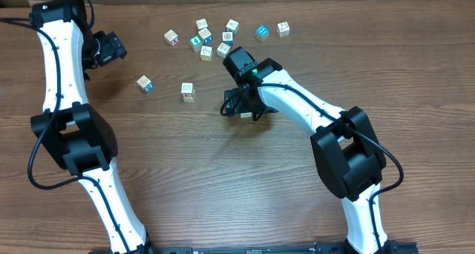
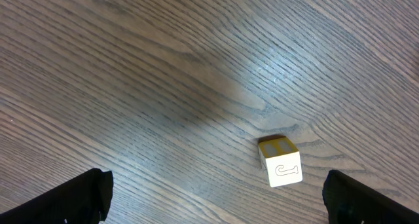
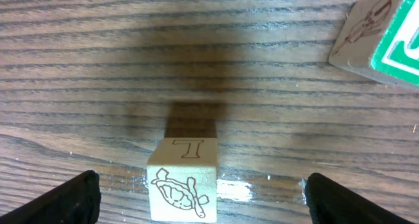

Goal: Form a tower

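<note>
A pale wooden cube with a T on top and a turtle on its front (image 3: 183, 179) stands on the table between the fingers of my right gripper (image 3: 201, 190). The jaws are open, with a gap on each side of the cube. In the overhead view this gripper (image 1: 242, 105) points down at mid-table. My left gripper (image 2: 215, 192) is open and holds nothing. A cube with a J and a yellow face (image 2: 281, 162) lies just ahead of its right finger. Overhead, the left gripper (image 1: 113, 47) hovers at the far left. I cannot make out a tower.
Several loose alphabet cubes (image 1: 215, 38) lie scattered at the back of the wooden table (image 1: 185, 172). One cube (image 1: 144, 83) and another (image 1: 188, 92) sit closer in. A green-faced cube (image 3: 396, 44) shows at the right wrist view's top right.
</note>
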You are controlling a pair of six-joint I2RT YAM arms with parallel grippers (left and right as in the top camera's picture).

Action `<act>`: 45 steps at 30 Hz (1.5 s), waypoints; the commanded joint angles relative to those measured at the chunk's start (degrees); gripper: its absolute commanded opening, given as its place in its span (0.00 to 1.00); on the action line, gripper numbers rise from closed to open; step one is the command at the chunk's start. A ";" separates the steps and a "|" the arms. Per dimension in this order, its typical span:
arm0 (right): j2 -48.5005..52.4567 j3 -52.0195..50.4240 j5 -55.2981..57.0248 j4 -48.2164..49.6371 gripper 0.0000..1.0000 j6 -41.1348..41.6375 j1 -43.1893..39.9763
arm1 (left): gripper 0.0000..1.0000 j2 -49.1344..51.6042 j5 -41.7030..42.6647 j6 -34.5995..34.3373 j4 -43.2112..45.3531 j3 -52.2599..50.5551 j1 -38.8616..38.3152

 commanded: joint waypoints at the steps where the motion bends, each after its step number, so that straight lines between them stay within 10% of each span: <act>1: -1.88 1.44 -0.44 0.00 1.00 -0.02 -0.22 | 0.99 -1.09 -0.13 -1.22 0.07 1.03 -0.02; 29: -1.86 1.42 -0.44 0.04 1.00 -0.02 -0.22 | 0.99 -1.09 -0.13 -1.22 0.07 1.03 -0.02; 45: -1.86 1.42 -0.44 -0.61 0.84 -0.02 -0.22 | 1.00 -1.09 -0.13 -1.22 0.07 1.03 -0.02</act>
